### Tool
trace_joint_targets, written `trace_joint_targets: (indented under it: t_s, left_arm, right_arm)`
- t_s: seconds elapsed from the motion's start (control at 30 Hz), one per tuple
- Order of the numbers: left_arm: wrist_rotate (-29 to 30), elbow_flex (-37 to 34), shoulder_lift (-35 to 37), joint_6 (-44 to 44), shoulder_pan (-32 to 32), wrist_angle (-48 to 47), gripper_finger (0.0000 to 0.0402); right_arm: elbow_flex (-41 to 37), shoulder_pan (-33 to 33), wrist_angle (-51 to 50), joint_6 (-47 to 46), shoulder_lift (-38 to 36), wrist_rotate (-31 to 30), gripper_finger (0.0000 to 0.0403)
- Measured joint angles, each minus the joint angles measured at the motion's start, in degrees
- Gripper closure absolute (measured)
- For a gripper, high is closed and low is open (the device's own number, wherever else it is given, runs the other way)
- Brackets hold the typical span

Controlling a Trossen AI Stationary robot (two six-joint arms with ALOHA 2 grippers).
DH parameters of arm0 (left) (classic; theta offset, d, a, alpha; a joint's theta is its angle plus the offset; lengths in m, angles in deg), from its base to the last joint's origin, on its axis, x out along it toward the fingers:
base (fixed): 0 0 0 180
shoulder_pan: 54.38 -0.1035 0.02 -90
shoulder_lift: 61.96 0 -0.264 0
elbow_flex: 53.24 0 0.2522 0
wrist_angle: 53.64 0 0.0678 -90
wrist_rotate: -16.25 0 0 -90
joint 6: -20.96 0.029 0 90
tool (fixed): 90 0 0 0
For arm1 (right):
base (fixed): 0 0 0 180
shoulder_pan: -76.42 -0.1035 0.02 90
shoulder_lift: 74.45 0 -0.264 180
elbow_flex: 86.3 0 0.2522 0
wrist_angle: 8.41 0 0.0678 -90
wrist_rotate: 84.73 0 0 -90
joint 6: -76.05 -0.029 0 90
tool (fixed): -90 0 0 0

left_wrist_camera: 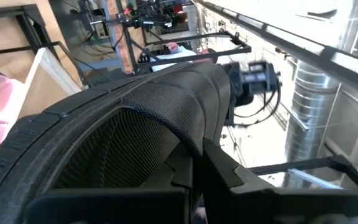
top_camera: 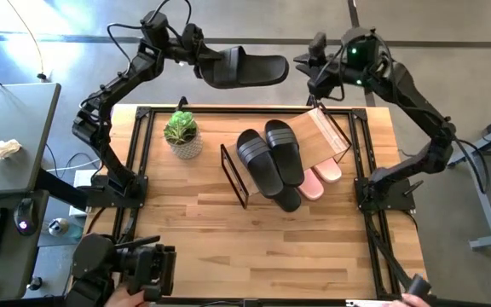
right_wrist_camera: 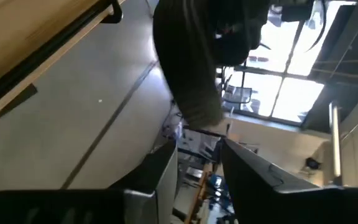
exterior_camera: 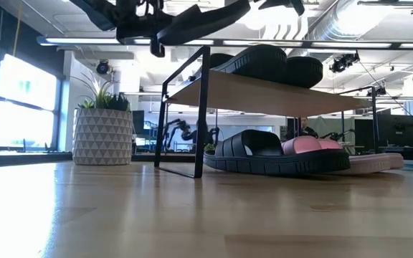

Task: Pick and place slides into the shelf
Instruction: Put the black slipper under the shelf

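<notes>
Left gripper (top_camera: 201, 64) clamps a black slide (top_camera: 244, 67) aloft; right gripper (top_camera: 307, 68) parted just beside its toe.

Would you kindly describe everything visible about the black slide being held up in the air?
The black slide is an open-toe sandal of matte, rubbery-looking material, with a thick sole and a broad strap whose underside looks finely textured in the left wrist view. It hangs above the table's far edge, beyond the shelf, lying roughly level. The left tool is shut on one end of it. The right tool, open, hovers just off the other end, apparently not touching.
</notes>
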Motion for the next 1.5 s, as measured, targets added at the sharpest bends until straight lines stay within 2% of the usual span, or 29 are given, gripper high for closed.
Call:
trace_joint_targets:
  t_s: [0.3, 0.6, 0.93, 1.5]
  left_arm:
    - [-0.33, 0.0, -0.02, 0.25, 0.0, -2.33, 0.0401]
    - [-2.47, 0.0, -0.04, 0.33, 0.0, -2.33, 0.0401]
    - [-2.86, 0.0, -0.07, 0.14, 0.07, -2.42, 0.0401]
    - [-3.08, 0.0, -0.07, -0.05, 0.9, -2.48, 0.0401]
  right_arm:
    - [0.0, -7.95, 0.42, 1.77, 0.0, -3.21, 0.0241]
    - [0.02, -11.48, -3.09, 8.95, 0.13, -13.3, 0.0224]
    - [0.04, -11.48, -1.76, 10.04, 0.49, -11.53, 0.0224]
    - [0.0, -11.37, 0.68, 10.55, 4.99, -12.63, 0.0224]
